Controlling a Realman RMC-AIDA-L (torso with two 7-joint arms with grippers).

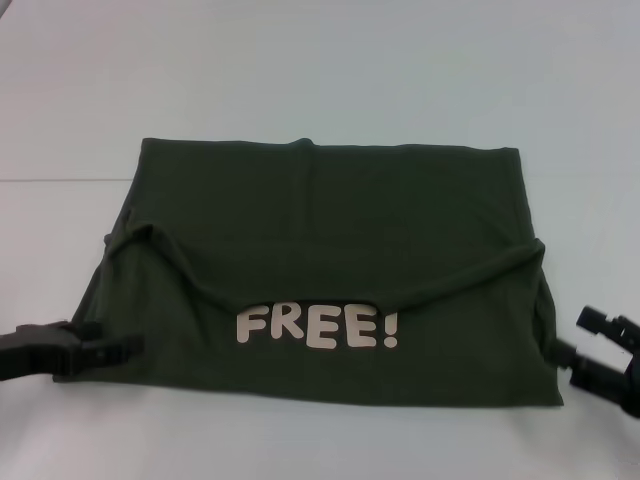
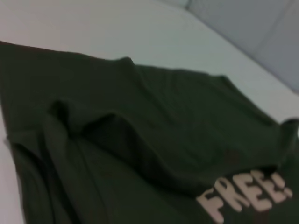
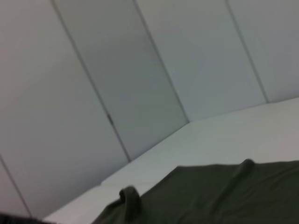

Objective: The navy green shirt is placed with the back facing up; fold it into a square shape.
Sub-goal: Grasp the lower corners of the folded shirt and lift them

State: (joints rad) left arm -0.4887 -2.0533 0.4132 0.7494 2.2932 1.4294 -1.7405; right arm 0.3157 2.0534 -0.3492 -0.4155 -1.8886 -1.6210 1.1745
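I see the navy green shirt (image 1: 330,270) lying long axis left-right, "FREE!" print (image 1: 318,327) near, left gripper (image 1: 118,348) open over its near-left edge, right gripper (image 1: 585,345) spread apart just beside its near-right corner.

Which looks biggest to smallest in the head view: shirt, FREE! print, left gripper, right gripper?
1. navy green shirt, by far.
2. FREE! print.
3. left gripper and right gripper: both cut off by the frame edges and look much alike, so not ranked against each other.
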